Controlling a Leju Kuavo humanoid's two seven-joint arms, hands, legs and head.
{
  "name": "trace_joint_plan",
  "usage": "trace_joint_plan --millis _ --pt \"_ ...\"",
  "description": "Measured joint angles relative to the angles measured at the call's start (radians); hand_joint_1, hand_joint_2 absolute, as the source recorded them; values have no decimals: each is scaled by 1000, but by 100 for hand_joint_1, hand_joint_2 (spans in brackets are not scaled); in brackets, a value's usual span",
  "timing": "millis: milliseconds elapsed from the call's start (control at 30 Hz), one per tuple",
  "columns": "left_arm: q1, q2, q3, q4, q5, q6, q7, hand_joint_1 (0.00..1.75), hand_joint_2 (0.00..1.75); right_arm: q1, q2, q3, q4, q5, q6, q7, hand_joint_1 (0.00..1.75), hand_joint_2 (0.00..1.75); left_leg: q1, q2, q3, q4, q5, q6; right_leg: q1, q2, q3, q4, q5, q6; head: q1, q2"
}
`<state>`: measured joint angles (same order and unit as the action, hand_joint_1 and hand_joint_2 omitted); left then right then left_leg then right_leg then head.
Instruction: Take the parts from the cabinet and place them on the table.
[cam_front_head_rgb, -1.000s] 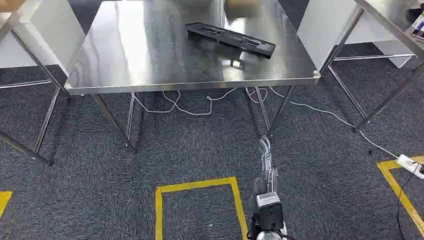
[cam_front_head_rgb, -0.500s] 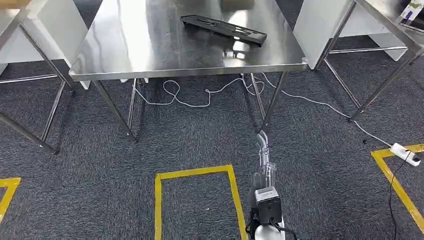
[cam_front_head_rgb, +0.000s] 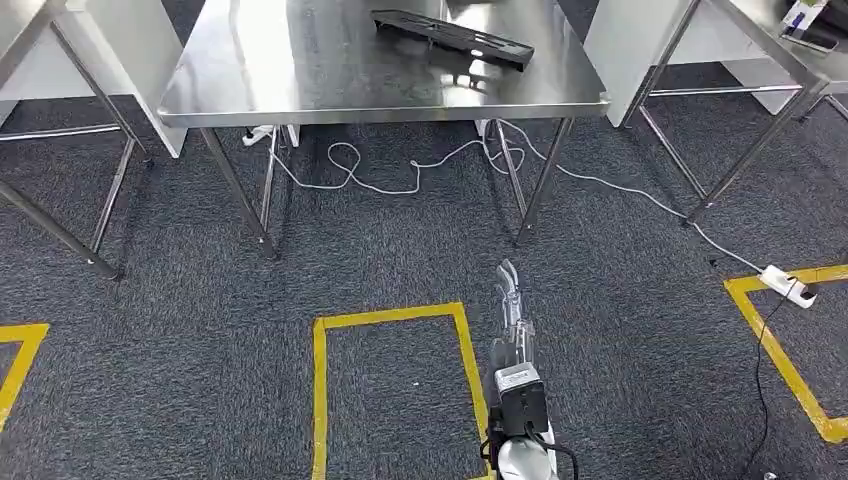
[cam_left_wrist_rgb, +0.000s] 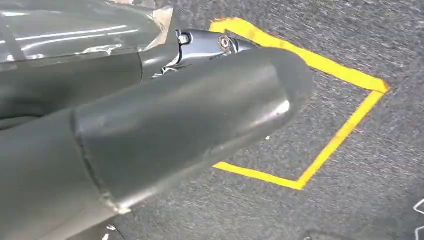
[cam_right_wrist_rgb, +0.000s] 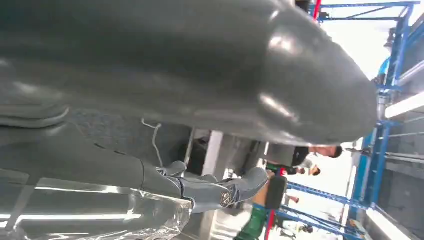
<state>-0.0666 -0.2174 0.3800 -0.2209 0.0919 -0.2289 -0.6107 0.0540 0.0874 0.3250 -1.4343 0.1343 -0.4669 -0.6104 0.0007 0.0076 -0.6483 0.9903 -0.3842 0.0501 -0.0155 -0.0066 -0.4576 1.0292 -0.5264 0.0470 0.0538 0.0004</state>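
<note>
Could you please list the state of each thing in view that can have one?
Long black plastic part: lying flat on the table, unheld.
Shiny stainless steel table: standing, bearing the black part.
Right robot hand: hanging over the carpet, fingers straight, holding nothing.
Left robot hand: over the carpet, holding nothing; finger spread unclear.
White power strip: lying on the carpet, a dark cable plugged in.
White cable: loose, looped on the carpet under the table.
</note>
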Motion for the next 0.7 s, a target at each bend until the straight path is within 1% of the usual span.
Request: trace_joint_plan --millis 33,67,100,133,167,200,233,267,300,333,367,400,433,467,500,533,567,633,667,700 --pt "0 0 0 0 -6 0 -2 0 0 -2 1 5 1 0 -5 0 0 0 -3 0 -7 1 10 -6 12 1 57 -93 -29 -11 0 0" --pt "1 1 0 0 -12 0 -2 0 0 -2 2 8 2 -1 -10 2 0 0 -2 1 -6 -5 24 -11 17 3 44 -92 -27 -17 -4 0" --pt "1 2 -1 0 -19 0 -3 0 0 0 3 8 3 -2 -16 3 0 0 0 2 -7 -9 34 -14 17 5 31 -94 -20 -18 -2 0" --pt "1 2 -2 0 -22 0 -3 0 0 1 4 8 4 -6 -21 5 0 0 1 1 -10 -12 45 -21 20 5 24 -90 -14 -23 -3 0" --pt "5 4 -2 0 -26 0 -3 0 0 3 6 8 5 -8 -24 8 0 0 1 -1 -18 -12 45 -27 -2 4 16 -95 1 -37 -2 0" --pt "5 5 -2 0 -27 -2 -2 0 0 3 6 8 5 -8 -26 9 0 0 6 -4 -29 10 -6 -35 -3 3 15 -94 12 -44 -4 0" --pt "7 6 -2 0 -27 -5 0 0 0 5 8 8 5 -8 -27 9 0 0 10 -5 -39 59 -74 -41 -3 1 4 -93 23 -60 -4 0" --pt "7 8 -2 0 -27 -14 2 0 0 8 8 8 5 -8 -30 9 0 0 11 -6 -55 133 -136 -47 -2 0 -6 -91 32 -63 -4 0" --pt "6 10 -2 0 -27 -24 5 0 0 12 8 8 5 -8 -34 9 0 0 12 -6 -73 220 -184 -54 -1 -2 -18 -88 41 -63 -4 0" --pt "5 11 -2 0 -28 -22 6 0 0 16 8 7 5 -8 -37 10 0 0 13 -6 -84 295 -203 -59 -1 -3 -35 -81 48 -60 -4 0" --pt "5 11 -4 0 -39 -13 6 0 0 21 8 7 5 -8 -39 10 0 0 17 -6 -77 321 -191 -62 -1 -4 -51 -74 54 -57 -4 0" --pt "5 12 -7 0 -43 -7 6 0 0 25 8 6 5 -8 -40 10 0 0 21 -6 -52 304 -164 -64 -2 -4 -65 -68 60 -54 -4 0" --pt "4 13 -10 0 -48 -2 7 0 0 29 8 6 5 -8 -41 10 0 0 25 -5 -9 254 -131 -65 -3 -4 -80 -60 65 -52 -4 0" --pt "3 13 -13 0 -49 -1 7 0 0 30 8 5 5 -8 -43 10 0 0 28 -6 52 172 -105 -66 -6 -3 -93 -49 67 -48 -4 0" --pt "1 13 -17 0 -52 4 6 0 0 31 8 5 3 -8 -44 10 0 0 30 -8 109 91 -103 -65 -6 -3 -103 -39 68 -47 -4 0" --pt "-1 12 -19 0 -54 8 7 0 0 30 8 4 1 -7 -46 10 0 0 24 -14 139 37 -121 -61 3 -4 -118 -28 71 -41 -4 0" --pt "-2 12 -21 0 -55 8 9 0 0 31 8 3 -2 -7 -47 10 0 0 22 -17 134 32 -123 -55 1 -4 -123 -26 81 -27 0 0" --pt "-2 12 -23 0 -60 8 19 0 0 37 8 2 -7 -7 -57 12 0 0 13 -17 128 32 -117 -46 -5 -3 -128 -32 94 -7 0 0" --pt "-2 11 -25 0 -61 8 24 0 0 46 7 -1 -14 -7 -62 13 0 0 16 -13 127 12 -106 -29 7 0 -132 -31 95 3 0 0" --pt "-7 11 -27 0 -63 8 26 0 0 53 4 -4 -19 -8 -66 13 0 0 18 -8 127 -4 -102 -23 -1 1 -143 -14 69 0 0 0"
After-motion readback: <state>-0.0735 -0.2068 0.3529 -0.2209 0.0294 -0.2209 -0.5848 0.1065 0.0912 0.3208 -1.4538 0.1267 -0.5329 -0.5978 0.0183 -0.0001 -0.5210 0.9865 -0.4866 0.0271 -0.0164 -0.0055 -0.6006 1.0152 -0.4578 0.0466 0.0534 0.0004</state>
